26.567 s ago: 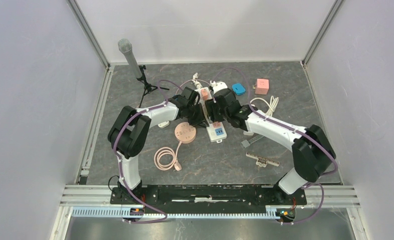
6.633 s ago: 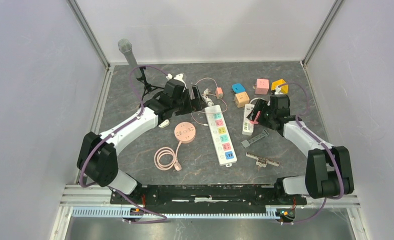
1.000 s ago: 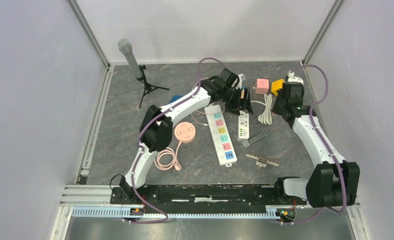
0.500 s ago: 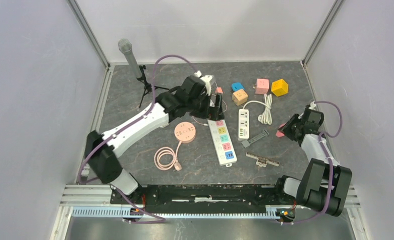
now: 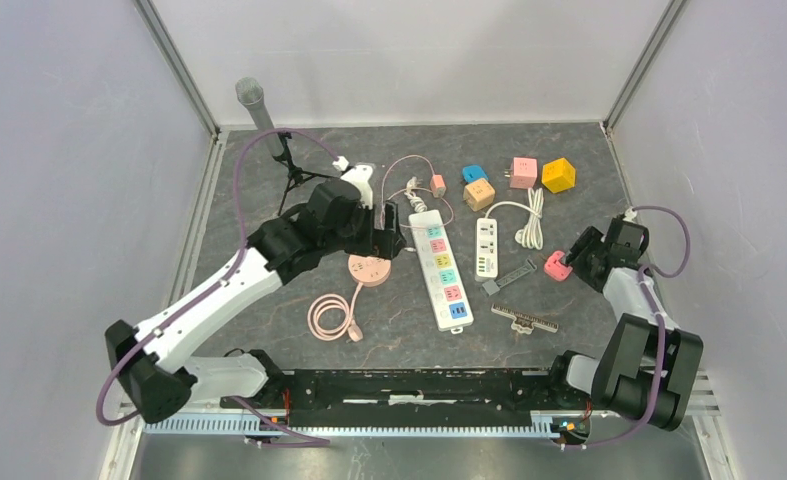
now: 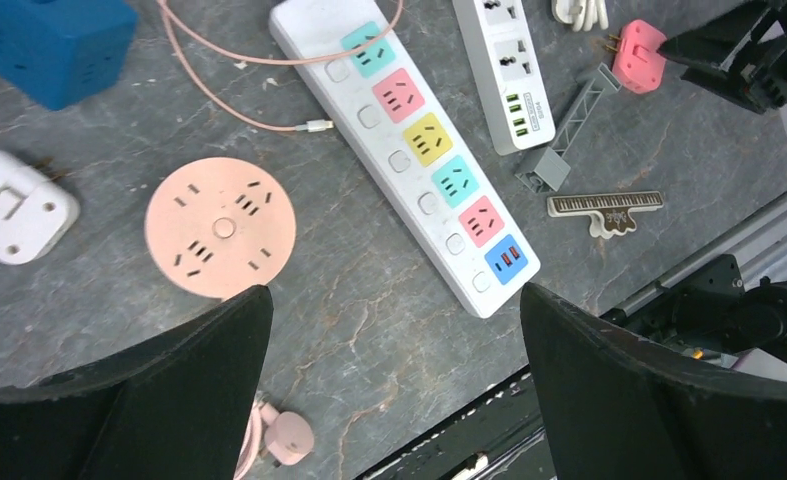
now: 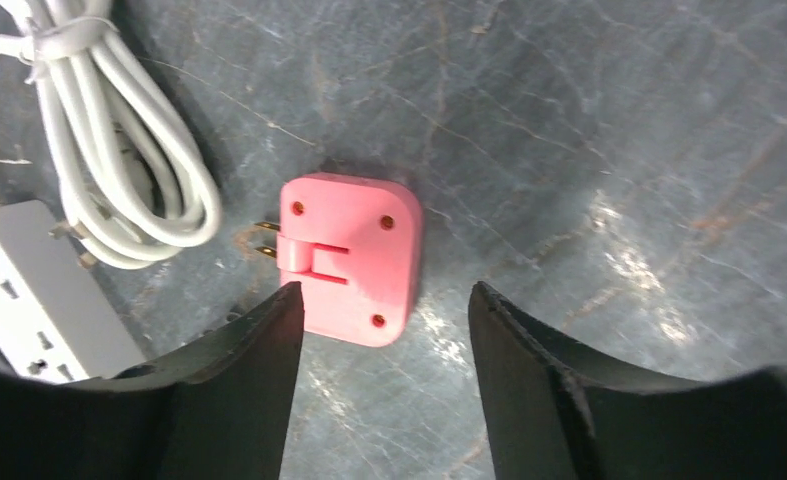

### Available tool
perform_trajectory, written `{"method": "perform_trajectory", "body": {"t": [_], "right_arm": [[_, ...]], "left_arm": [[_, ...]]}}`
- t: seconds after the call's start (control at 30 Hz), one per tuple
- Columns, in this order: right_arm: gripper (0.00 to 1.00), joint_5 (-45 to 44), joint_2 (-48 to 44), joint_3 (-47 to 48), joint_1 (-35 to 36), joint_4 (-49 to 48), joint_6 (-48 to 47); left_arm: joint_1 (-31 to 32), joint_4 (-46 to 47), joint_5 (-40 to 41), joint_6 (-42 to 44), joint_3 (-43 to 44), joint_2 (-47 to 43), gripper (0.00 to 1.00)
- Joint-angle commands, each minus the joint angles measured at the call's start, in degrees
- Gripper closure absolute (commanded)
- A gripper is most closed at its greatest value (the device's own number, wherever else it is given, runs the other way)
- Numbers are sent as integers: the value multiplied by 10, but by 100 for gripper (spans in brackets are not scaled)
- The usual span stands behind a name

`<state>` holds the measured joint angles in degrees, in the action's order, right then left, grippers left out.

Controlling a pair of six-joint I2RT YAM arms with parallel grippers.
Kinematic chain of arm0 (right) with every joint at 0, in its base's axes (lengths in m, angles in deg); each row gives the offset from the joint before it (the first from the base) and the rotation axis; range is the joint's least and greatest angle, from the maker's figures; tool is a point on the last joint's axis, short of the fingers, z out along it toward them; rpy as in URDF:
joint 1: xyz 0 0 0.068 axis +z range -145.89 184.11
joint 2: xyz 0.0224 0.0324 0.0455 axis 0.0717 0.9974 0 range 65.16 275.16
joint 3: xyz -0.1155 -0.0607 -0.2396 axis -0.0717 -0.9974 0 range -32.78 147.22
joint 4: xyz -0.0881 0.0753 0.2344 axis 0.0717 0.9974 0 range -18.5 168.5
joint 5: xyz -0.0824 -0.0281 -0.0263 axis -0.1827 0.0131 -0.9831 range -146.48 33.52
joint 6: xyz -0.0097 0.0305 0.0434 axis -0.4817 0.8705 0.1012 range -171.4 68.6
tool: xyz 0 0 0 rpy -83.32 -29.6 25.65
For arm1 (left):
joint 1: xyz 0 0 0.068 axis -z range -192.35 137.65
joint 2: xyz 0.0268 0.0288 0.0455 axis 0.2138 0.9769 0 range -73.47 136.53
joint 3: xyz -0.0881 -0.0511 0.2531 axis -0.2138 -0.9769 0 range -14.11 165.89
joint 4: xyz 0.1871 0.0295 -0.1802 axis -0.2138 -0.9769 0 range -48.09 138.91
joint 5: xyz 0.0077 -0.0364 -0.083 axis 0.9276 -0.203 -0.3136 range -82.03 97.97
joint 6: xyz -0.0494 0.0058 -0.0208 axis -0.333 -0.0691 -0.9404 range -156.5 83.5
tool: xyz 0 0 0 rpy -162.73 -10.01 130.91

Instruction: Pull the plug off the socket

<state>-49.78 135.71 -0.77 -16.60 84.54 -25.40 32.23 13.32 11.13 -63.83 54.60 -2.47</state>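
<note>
The pink plug lies flat on the table with its prongs pointing left, free of any socket; from above the plug shows at the right. My right gripper is open just to the right of it, fingers apart and gripping nothing; from above it is the right gripper. The small white socket strip lies left of the plug with its coiled cord. My left gripper is wide open and empty above the table, near the round pink socket.
A long white strip with coloured outlets lies mid-table. Blue, orange, pink and yellow cubes sit at the back. A microphone stand is back left. A grey bracket and a comb-like piece lie near the strips.
My right gripper has opened and let the pink plug go onto the table. The left arm has drawn back to the left, over the round pink socket, its gripper open.
</note>
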Motion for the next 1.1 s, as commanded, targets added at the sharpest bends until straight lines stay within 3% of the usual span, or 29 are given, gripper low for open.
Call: {"method": "perform_trajectory", "body": {"t": [0.0,0.17,0.33,0.37,0.53,0.7,0.8,1.07], "right_arm": [[30,-63,-52,21,-2,29,-28],[25,-76,-120,34,-1,68,-44],[24,-78,-202,111,-1,135,-75],[21,-91,-234,175,2,175,-86],[15,-98,-259,290,18,235,-71],[2,-91,-274,359,34,243,-82],[2,-89,-277,400,36,253,-88],[2,-230,-294,543,72,295,-99]], "left_arm": [[-3,-20,47,9,-29,-70,0],[-3,-36,74,-18,-47,-129,0],[-3,-73,120,-39,-27,-177,0],[-3,-94,150,-35,3,-191,0],[-3,-148,214,-9,91,-200,0],[-3,-221,269,15,200,-195,0],[-3,-243,315,14,241,-212,0],[-3,-244,404,7,258,-280,0]]}}
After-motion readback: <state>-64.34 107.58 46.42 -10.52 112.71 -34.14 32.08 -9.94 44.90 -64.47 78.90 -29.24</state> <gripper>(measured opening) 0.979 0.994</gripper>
